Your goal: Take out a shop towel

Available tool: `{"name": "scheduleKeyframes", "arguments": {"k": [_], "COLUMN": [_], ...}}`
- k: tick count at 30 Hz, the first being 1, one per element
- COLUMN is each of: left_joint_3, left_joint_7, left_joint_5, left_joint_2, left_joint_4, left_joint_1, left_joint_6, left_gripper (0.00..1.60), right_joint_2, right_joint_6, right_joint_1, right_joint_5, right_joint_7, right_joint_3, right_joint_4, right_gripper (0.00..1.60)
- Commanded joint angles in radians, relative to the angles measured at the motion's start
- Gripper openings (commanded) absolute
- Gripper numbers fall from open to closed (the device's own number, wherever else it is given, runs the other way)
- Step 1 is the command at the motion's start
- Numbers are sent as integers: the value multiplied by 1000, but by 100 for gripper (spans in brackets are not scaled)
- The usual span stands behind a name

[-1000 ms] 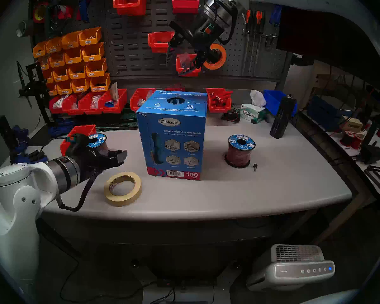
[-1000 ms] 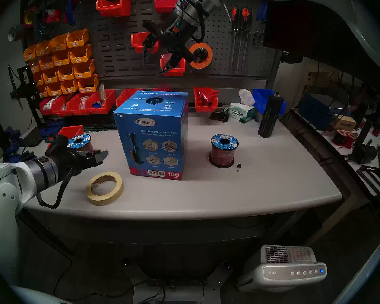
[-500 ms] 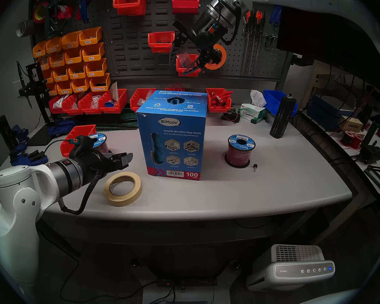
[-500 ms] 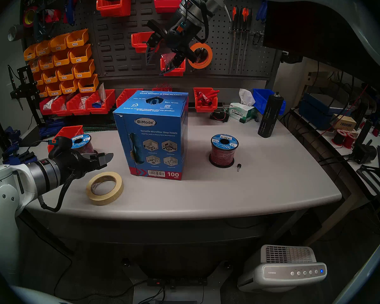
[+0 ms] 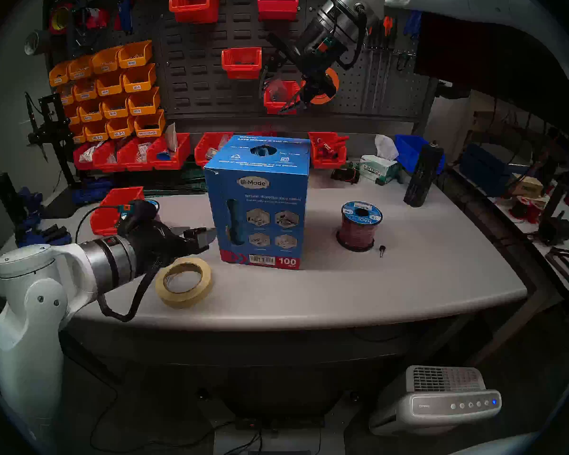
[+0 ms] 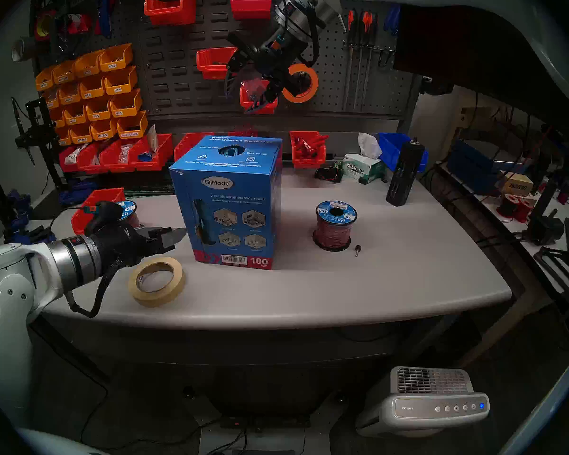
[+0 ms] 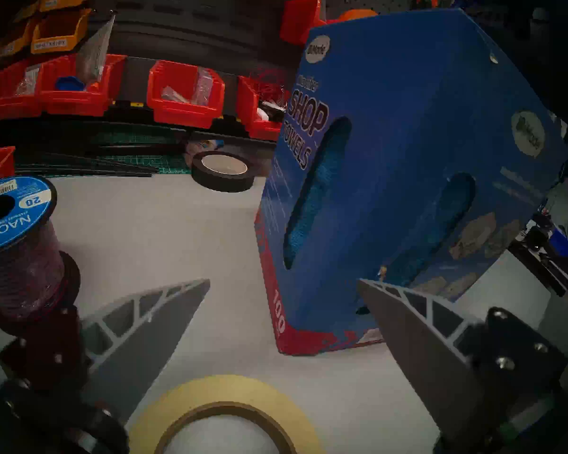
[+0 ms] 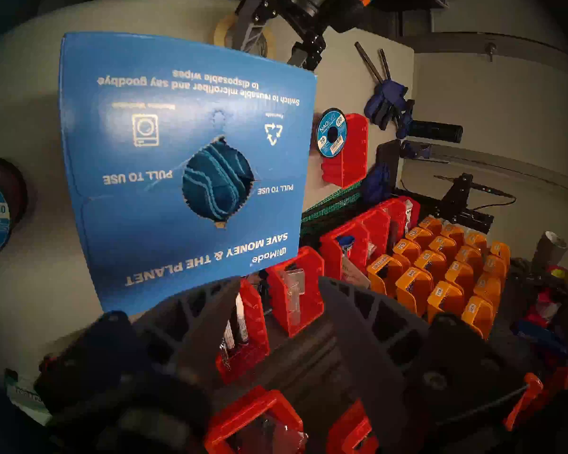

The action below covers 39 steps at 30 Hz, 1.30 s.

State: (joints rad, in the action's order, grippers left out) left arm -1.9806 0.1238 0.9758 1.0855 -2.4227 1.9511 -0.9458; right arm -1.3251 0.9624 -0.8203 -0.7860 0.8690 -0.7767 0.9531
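Here the blue carton (image 5: 258,201) printed "Shop Towels" stands upright near the middle of the grey table (image 5: 408,280), a little toward the back edge. The shop towel (image 8: 217,180) is inside it: its folded blue cloth fills the round hole in the carton's top, and more blue cloth shows through the tall slots in the carton's sides. The left gripper (image 5: 200,237) is low over the table just beside the carton's left face, its grey fingers (image 7: 151,325) spread wide and empty; I cannot tell if one tip touches the cardboard. The masking tape roll (image 5: 184,282) lies flat just below this gripper, near the front edge. The right gripper (image 5: 278,94) hangs high above the carton, in front of the pegboard (image 5: 197,60), with its dark fingers parted and nothing between them. A spool of red wire (image 5: 358,226) stands to the right of the carton, well apart.
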Motion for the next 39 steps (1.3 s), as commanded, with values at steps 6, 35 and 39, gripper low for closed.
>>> {"name": "scheduleKeyframes", "arguments": {"k": [6,35,39], "left_joint_3": [51,219,245], "left_joint_7": [39,56,55], "left_joint_5": [13,5,3], "left_joint_2": [-18,-48,-51], "left_joint_4": [-21,-21,-16], "left_joint_1": [-61,-161,-177], "left_joint_6": [31,54,58], "left_gripper": [160,160,160], "right_joint_2": [17,13,12], "right_joint_6": [-2,-2,-2], "right_joint_1": [-38,-20,-19], "right_joint_5": [-18,-41,-44], "right_joint_7": [49,40,40], "right_joint_3": [-16,-82,-88], "right_joint_4": [-24,-53,-56], "right_gripper": [107,111,112]}}
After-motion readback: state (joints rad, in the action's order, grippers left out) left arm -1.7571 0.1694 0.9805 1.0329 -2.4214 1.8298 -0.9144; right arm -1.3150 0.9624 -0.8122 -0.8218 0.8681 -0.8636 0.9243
